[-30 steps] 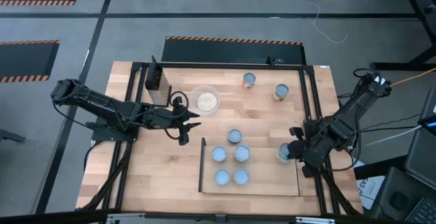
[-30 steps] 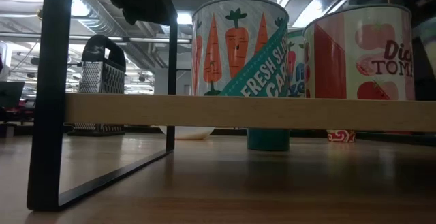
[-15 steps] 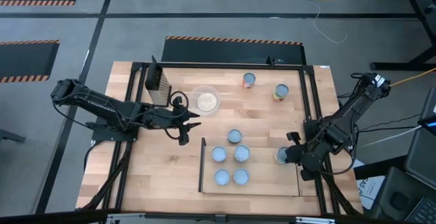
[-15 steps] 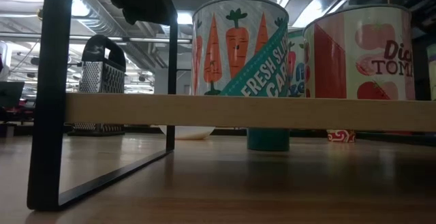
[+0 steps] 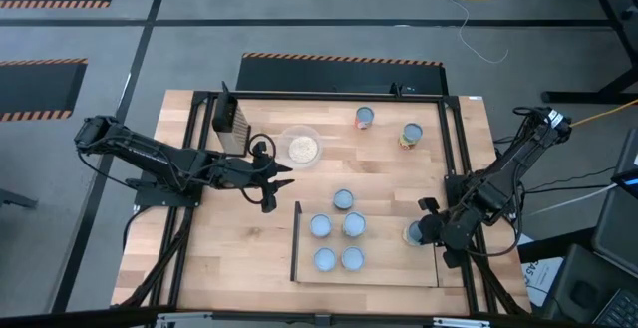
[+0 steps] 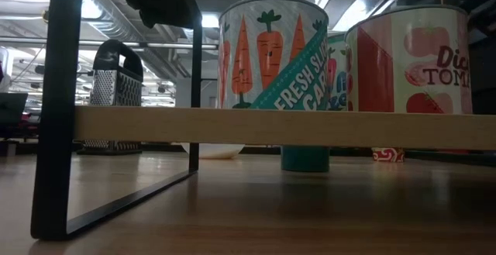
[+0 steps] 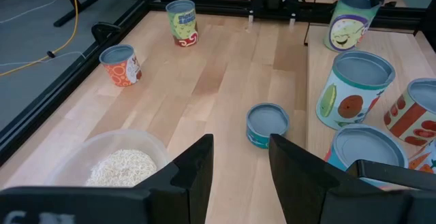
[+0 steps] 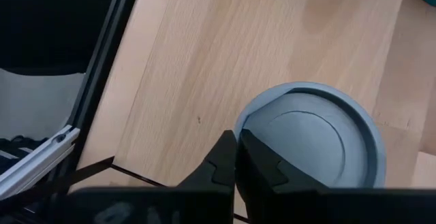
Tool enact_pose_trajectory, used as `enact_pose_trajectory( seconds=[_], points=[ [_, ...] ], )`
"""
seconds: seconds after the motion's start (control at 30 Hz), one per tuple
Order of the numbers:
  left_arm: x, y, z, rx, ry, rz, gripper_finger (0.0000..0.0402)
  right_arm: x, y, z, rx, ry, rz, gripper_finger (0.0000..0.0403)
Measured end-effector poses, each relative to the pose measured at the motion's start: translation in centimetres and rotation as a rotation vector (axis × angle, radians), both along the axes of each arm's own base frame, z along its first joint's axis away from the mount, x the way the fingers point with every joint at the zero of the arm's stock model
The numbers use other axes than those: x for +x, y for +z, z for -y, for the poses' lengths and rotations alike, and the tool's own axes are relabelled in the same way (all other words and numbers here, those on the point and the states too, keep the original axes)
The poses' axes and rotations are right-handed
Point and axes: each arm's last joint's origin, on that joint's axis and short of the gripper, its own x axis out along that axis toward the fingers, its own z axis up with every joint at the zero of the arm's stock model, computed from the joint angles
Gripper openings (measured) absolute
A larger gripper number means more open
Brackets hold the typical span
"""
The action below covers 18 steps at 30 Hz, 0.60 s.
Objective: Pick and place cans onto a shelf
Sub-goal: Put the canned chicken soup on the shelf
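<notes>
- One can (image 5: 414, 232) stands at the right edge of the shelf (image 5: 389, 268), at about 3 o'clock from the four-can cluster; the right wrist view shows its grey lid (image 8: 320, 142) from directly above.
- The right hand (image 5: 431, 228) sits over this can, its dark fingers (image 8: 235, 159) lying together across the lid's edge rather than around the can.
- Four cans (image 5: 337, 243) stand in a tight square on the shelf's left half, and a fifth can (image 5: 343, 200) stands at 12 o'clock from them, just off the shelf's far edge.
- Two more cans (image 5: 365, 118) (image 5: 411, 135) stand on the desk (image 5: 199, 258) well beyond the shelf, near its far edge.
- The left hand (image 5: 277, 180) hovers over the desk at 9 o'clock from the fifth can, fingers (image 7: 194, 173) apart, holding nothing.
- A clear bowl (image 5: 300, 146) of pale grains lies at 1 o'clock from the left hand, with a grater (image 5: 229, 121) beside it.
</notes>
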Motion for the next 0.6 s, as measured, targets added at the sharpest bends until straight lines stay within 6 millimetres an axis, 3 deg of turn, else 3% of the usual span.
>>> enact_pose_trajectory(
  seconds=[0.33, 0.6],
  points=[
    [0.00, 0.00, 0.00, 0.000, 0.000, 0.000, 0.0135, 0.00, -0.01, 0.01, 0.007, -0.019, -0.006, 0.0014],
    [0.00, 0.00, 0.00, 0.000, 0.000, 0.000, 0.0135, -0.01, -0.02, 0.01, 0.010, -0.024, -0.011, 0.0048]
  ],
)
